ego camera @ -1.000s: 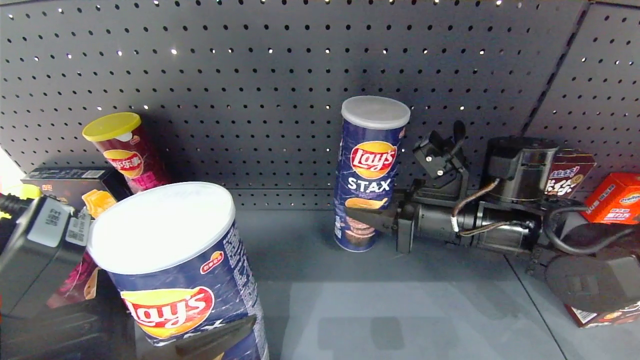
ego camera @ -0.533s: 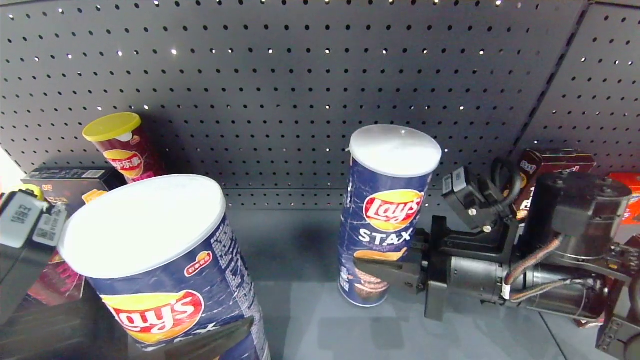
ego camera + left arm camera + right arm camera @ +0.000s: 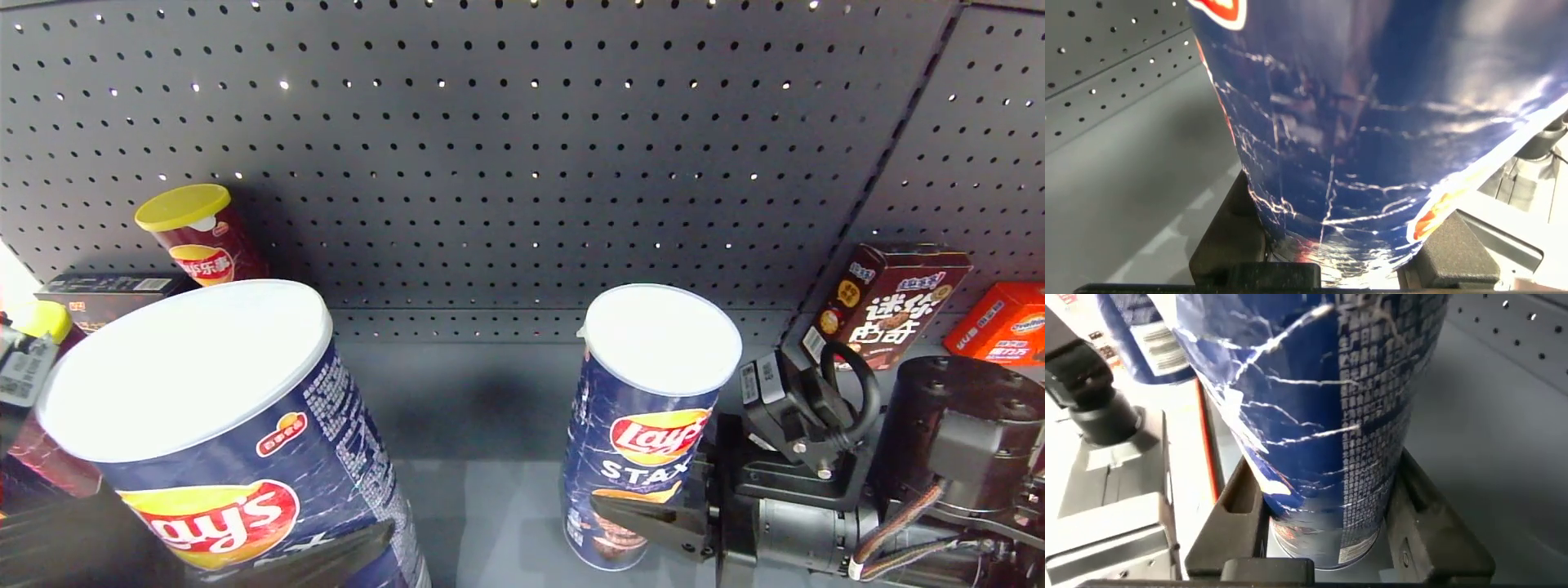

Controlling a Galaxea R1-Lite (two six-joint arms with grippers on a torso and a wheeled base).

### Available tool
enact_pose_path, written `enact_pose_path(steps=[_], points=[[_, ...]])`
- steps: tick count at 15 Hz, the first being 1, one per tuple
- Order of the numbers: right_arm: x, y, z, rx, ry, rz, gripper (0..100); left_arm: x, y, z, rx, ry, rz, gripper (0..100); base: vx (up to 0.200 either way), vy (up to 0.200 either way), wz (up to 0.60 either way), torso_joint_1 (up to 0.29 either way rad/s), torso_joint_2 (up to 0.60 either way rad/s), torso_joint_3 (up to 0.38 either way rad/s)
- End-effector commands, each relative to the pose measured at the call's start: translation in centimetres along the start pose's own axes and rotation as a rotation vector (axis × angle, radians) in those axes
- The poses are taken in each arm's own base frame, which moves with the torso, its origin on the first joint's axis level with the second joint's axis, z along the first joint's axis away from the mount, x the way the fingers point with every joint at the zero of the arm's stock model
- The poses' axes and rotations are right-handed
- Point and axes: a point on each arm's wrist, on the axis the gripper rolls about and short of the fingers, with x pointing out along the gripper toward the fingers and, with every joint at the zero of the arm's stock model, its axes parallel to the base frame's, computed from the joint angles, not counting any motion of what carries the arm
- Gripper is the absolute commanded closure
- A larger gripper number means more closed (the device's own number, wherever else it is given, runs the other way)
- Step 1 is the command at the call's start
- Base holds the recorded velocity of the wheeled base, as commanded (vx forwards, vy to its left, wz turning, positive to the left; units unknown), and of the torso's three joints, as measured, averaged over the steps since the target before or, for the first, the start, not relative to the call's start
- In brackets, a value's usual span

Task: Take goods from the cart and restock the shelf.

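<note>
My left gripper [image 3: 1339,249] is clamped on the left chip can [image 3: 212,425], a blue tube with a white lid. One dark finger [image 3: 1229,237] presses each side of its lower body. This can sits close under my head camera at the front left, leaning a little, and its base is cut off by the frame edge.

My right gripper [image 3: 1331,527] is clamped the same way on the right chip can [image 3: 645,425], a matching blue tube with a white lid. The jaws grip it low on the body, near the base. It stands in front of the grey shelf board [image 3: 490,506], right of centre, with its top tipped slightly to my right. I cannot tell whether its base touches the board. The two cans are well apart.

Behind them rises the perforated back panel [image 3: 490,163]. A maroon can with a yellow lid [image 3: 200,237] stands against that panel at the back left, just beside a dark box [image 3: 98,290]. At the back right a brown snack box [image 3: 890,302] leans near the panel, with an orange box [image 3: 1000,322] just beside it.
</note>
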Motion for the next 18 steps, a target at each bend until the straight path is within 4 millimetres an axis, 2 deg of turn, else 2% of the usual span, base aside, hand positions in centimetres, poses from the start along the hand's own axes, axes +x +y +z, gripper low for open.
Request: enact_pose_path(steps=[1,6,10,14,18], points=[[0.7,0.1,-0.8,0.010,0.026,-0.014,100,0.0,0.0,-0.3,-0.002,0.009,0.001,100,0.000,0.000,0.00,0.000,0.00,0.000],[1.8,0.5,-1.4,0.008,0.029,-0.012,100,-0.3,0.1,-0.2,-0.003,-0.003,0.008,100,0.000,0.000,0.00,0.000,0.00,0.000],[1.5,0.8,-1.4,0.006,0.025,-0.004,100,-0.6,0.0,-0.1,-0.004,-0.013,0.010,100,0.000,0.000,0.00,0.000,0.00,0.000],[0.3,1.4,-1.8,0.009,0.038,0.001,100,-0.6,0.0,-0.1,-0.004,-0.013,0.010,100,0.000,0.000,0.00,0.000,0.00,0.000],[0.7,1.4,-1.8,0.009,0.039,0.004,100,-0.6,0.0,-0.2,-0.006,-0.011,0.010,100,0.000,0.000,0.00,0.000,0.00,0.000]])
